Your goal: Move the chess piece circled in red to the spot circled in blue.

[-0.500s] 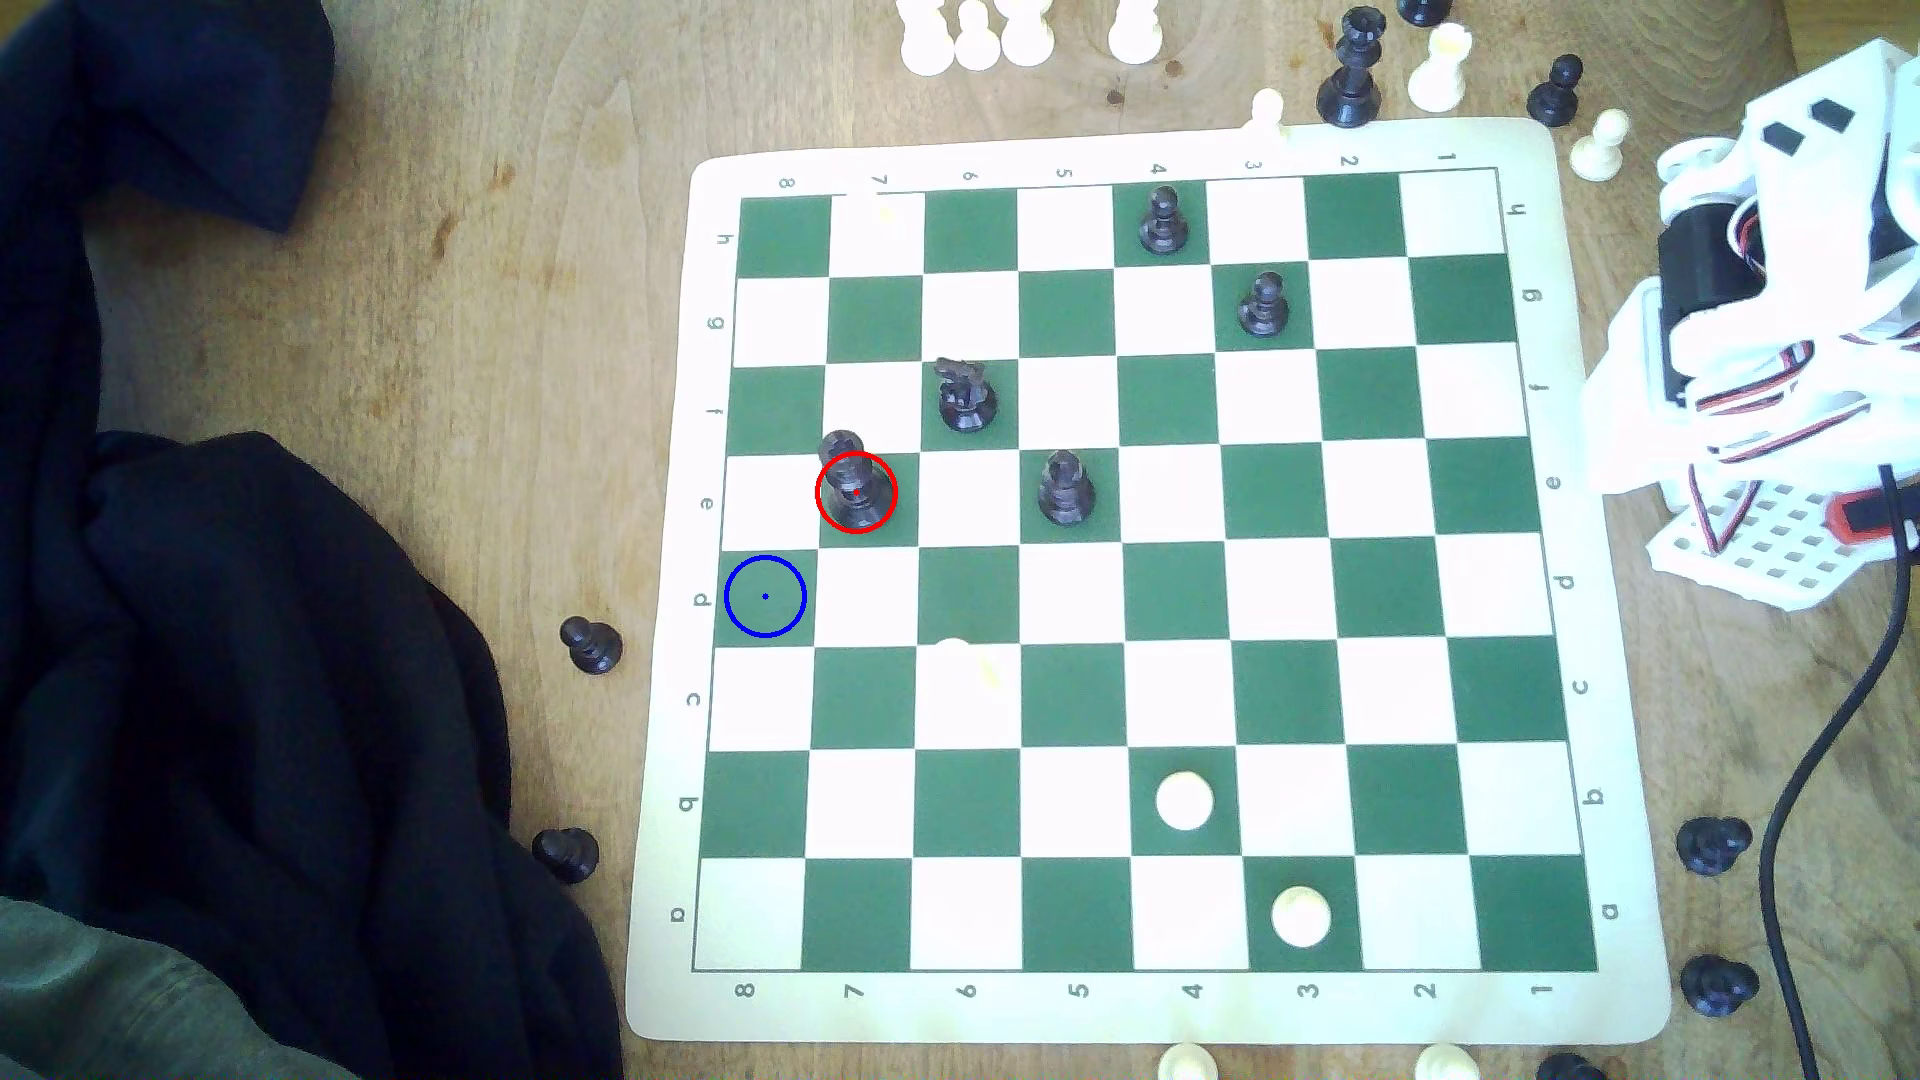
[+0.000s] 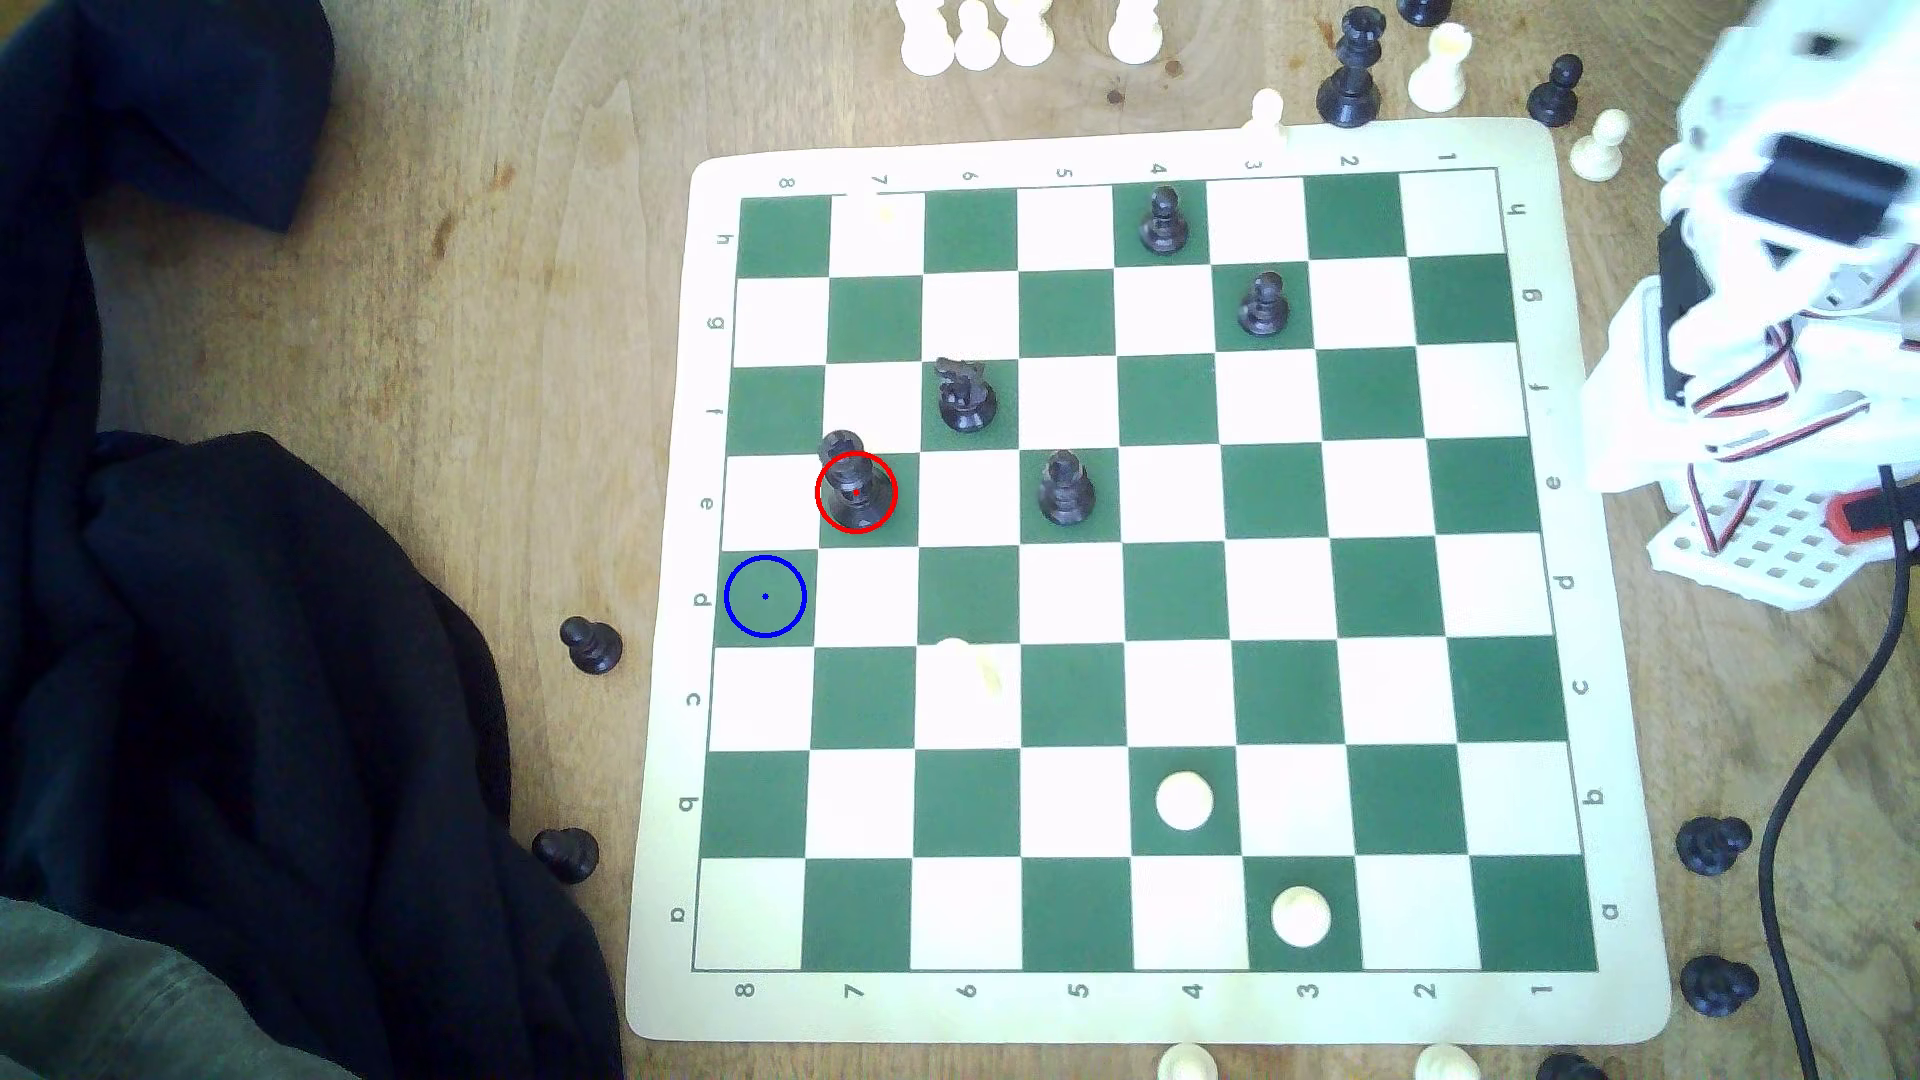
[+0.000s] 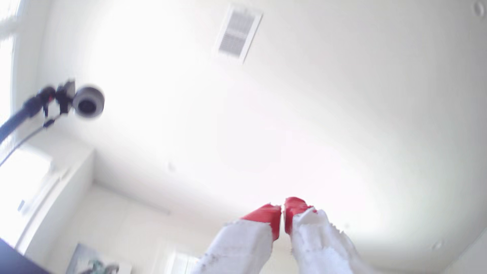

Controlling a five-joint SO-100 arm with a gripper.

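Chess piece point(image 2: 855, 488) stands far from the hand point(image 3: 282, 210), diagonally next to the blue-ringed spot point(image 2: 766, 596), while the arm point(image 2: 1787, 260) has just tilted upward, hand nearly closed and empty, so approach is only starting.

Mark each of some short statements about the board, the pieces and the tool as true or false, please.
1. The chess piece stands on a green square. True.
2. The spot holds a white pawn. False: nothing stands on it.
3. The tool grips a black pawn. False: its red fingertips are nearly together with nothing between them.
4. The black knight stands on the chess board. True.
5. The wrist view looks toward the ceiling vent. True.
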